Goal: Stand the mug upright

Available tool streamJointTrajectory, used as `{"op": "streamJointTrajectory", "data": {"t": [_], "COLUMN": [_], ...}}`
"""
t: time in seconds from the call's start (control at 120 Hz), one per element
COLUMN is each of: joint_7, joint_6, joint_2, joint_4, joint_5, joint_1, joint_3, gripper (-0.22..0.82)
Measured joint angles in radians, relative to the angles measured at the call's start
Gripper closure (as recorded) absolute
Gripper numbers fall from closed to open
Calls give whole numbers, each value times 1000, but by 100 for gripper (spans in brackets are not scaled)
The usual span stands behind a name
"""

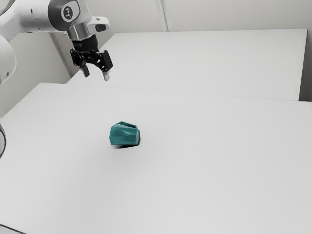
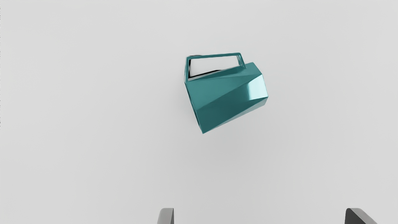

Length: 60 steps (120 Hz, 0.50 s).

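Handling the Toppled Mug: Condition, Grip Points and Clearance

The mug point(image 1: 125, 135) lies on its side on the table point(image 1: 195, 180); the upright condition is not met. Its handle point(image 2: 214, 56) projects from the side of the body away from the exterior camera. The body tapers; the wider end, judged to be the mouth, faces roughly toward the exterior view's right.

Claw state: the claw point(image 1: 96, 76) is empty, its two fingers spread wide. It hangs above the table, well apart from the mug, on the exterior view's left.

Handling: expect a light, rigid part. The glossy, faceted walls may prove slippery, and the taper may let the fingers slide toward the narrow end. If the material is ceramic, treat it as brittle; the material cannot be confirmed.

Grip points: the preferred hold is across the body near the wider end, one finger on each side, with the pads seated on flat facets. The thin bar of the handle is an alternative, but the mug may swing about it during rotation. Keep the base clear of the fingers so that it can be set down flat.

Surroundings: a pale raised surface point(image 1: 204, 63) stands beyond the table, well apart from the mug. No object obstructs the space between claw and mug. The principal obstruction is the handle itself, which a descending finger could strike.
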State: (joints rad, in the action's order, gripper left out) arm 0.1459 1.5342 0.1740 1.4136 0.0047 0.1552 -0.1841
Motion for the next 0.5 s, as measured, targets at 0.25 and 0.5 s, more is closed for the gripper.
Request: {"op": "streamJointTrajectory", "data": {"t": [0.25, 0.5], "joint_7": [4, 14], "joint_6": [8, 29], "joint_2": [0, 2], "joint_4": [1, 37], "joint_5": [-4, -118], "joint_1": [-3, -47], "joint_3": [0, -9], "gripper": [0, 0]}}
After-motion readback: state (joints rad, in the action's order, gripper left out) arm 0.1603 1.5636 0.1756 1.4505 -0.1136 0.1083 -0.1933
